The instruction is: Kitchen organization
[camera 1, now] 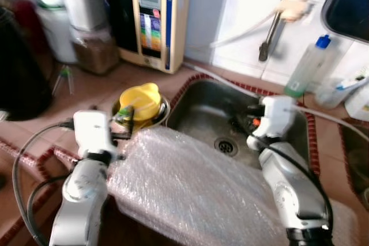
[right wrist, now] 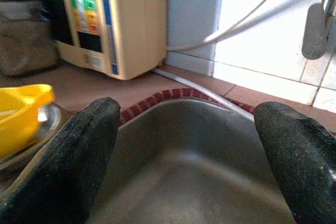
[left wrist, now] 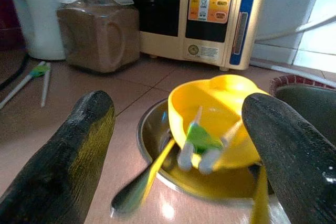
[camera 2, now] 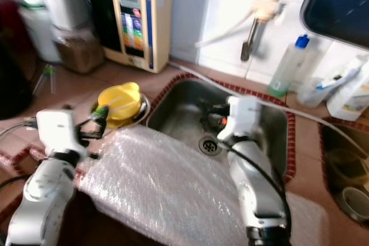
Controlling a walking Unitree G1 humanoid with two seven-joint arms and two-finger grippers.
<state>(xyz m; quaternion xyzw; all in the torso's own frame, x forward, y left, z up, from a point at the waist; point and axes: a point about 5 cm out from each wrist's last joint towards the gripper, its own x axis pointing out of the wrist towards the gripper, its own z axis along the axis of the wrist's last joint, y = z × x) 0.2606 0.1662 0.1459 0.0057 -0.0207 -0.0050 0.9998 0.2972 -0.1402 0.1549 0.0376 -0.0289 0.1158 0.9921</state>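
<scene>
Yellow bowl (camera 1: 140, 101) sat in a steel dish (left wrist: 157, 145) left of the sink (camera 1: 202, 113). Left gripper (left wrist: 178, 145) hovered wide open, empty, just near it; right gripper (right wrist: 189, 145) gaped empty over the sink.

On the table (camera 1: 86, 87), a bowl (camera 1: 140, 101) sits in a dish (camera 1: 160, 113) left of the sink (camera 1: 202, 113); the dispenser (camera 1: 153, 18) stands behind, a jar (camera 1: 92, 53) to its left.
</scene>
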